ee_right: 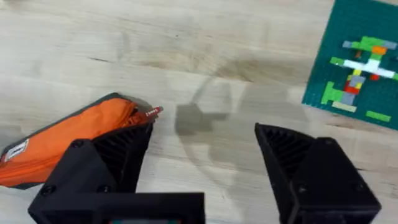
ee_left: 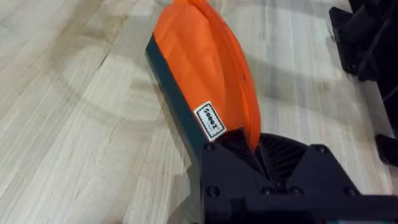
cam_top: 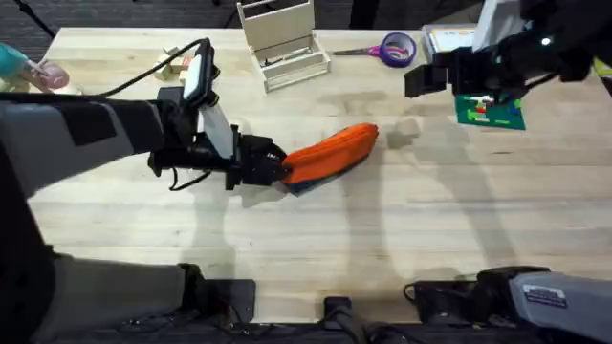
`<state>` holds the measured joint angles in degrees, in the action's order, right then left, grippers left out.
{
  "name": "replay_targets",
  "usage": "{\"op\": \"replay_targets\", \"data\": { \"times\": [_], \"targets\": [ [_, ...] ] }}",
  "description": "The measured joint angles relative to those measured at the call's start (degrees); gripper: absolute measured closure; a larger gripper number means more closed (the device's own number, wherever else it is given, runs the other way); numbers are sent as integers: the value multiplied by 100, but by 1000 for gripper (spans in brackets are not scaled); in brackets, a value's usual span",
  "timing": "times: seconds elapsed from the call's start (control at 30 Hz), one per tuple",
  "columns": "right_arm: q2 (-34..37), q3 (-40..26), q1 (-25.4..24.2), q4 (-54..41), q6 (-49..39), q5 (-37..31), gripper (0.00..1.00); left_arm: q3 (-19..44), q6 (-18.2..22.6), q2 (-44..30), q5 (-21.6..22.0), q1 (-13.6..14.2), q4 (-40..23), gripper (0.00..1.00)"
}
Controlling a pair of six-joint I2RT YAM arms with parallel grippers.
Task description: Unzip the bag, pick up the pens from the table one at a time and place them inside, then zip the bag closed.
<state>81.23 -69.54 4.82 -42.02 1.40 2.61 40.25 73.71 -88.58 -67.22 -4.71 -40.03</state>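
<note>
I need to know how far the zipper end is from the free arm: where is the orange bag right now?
The bag lies near the table's middle in the overhead view, its left end clamped by the left pincer; the open right pincer hovers past its other end.

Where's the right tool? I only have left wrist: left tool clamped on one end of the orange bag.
Observer: The right tool is open and holding nothing, above the table past the bag's free end.
Operator: Anything near it?
Observer: A green brick baseplate lies flat on the table close beside it.
Operator: Can you see the pull tab?
Observer: A small tab sticks out of the bag's free end, the end facing the right tool.
</note>
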Motion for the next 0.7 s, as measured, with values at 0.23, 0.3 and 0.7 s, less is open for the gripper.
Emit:
{"op": "replay_targets", "data": {
  "times": [0.23,0.3,0.7],
  "targets": [
    [-253,0,0,-7,-56,2,4,0,-2,0,-95,0,-22,221],
    [-253,0,0,-15,-58,2,4,-2,-18,0,-111,0,-27,23],
    [-253,0,474,-278,-382,0,4,5,-14,0,-85,0,-275,6]
  ]
}}
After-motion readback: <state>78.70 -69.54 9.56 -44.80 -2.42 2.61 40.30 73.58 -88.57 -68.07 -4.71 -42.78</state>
